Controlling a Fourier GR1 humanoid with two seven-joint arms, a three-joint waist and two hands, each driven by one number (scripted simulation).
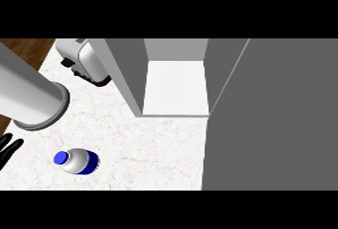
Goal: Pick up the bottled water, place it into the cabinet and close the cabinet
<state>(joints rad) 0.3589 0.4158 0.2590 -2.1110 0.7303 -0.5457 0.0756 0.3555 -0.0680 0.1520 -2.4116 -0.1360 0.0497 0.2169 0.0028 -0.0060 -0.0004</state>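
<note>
Bottle [77, 161] upright on counter [145, 143]: blue cap, silver-white body, blue band. Left hand [8, 150] at left edge, fingers straight, together, apart from bottle. Cabinet [175, 87] open.

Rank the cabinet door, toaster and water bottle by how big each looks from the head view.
1. cabinet door, though it looks nearer the camera
2. toaster, partly cut off
3. water bottle
</note>
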